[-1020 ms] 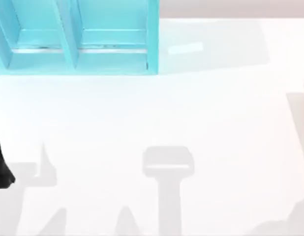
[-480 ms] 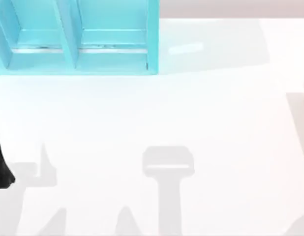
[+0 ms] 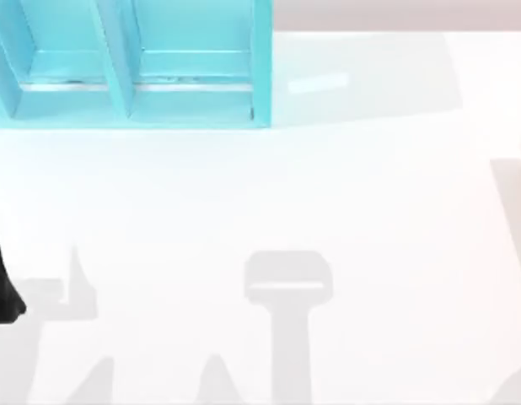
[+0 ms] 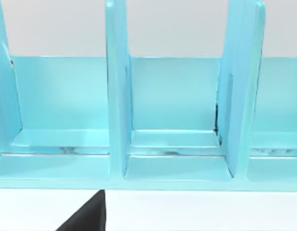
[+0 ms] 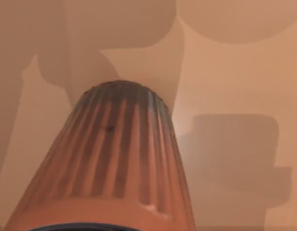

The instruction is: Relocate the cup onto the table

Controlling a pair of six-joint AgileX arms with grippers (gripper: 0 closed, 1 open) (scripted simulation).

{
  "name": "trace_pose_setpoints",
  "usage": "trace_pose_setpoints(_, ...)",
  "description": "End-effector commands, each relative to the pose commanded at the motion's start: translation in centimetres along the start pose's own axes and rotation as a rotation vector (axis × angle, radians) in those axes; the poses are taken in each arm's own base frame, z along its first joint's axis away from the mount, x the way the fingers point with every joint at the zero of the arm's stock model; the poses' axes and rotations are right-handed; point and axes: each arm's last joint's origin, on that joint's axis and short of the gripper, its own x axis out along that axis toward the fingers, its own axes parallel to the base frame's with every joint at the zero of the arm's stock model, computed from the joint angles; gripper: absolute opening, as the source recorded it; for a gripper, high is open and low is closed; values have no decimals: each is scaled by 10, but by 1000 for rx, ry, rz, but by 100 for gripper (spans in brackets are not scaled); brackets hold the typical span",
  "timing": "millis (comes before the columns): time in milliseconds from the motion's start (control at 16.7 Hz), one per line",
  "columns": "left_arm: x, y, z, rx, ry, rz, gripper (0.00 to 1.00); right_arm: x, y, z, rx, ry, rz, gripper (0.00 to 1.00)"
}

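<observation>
The cup (image 5: 119,159) sits very close in the right wrist view, a reddish-brown tumbler with fine vertical ribs that narrows toward its far end. Beyond it lies the table (image 5: 235,72), crossed by soft shadows. I cannot tell whether the cup touches the surface or hangs above it. In the top view the table (image 3: 370,194) is a plain white glossy surface. My left gripper (image 3: 1,287) is a black shape at the table's left edge, parked there. A dark part of it (image 4: 86,219) appears in the left wrist view.
A turquoise shelf unit (image 3: 126,101) with upright dividers stands at the back left. The left wrist view faces its compartments (image 4: 172,115), which hold nothing. Grey shadows of the arms (image 3: 286,287) fall across the front of the table.
The grey shadow at the table's front right corner has shrunk toward the right edge. The left arm and the shelf unit have not moved.
</observation>
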Motion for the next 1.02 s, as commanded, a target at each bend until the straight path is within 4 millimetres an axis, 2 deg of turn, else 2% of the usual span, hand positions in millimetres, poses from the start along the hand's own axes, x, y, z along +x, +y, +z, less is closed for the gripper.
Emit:
trace_pose_setpoints(480, 0, 0, 0, 0, 0, 0, 100, 0, 0, 0, 0, 0, 0, 2)
trace_pose_setpoints(1020, 0, 0, 0, 0, 0, 0, 100, 0, 0, 0, 1, -1, 0, 0)
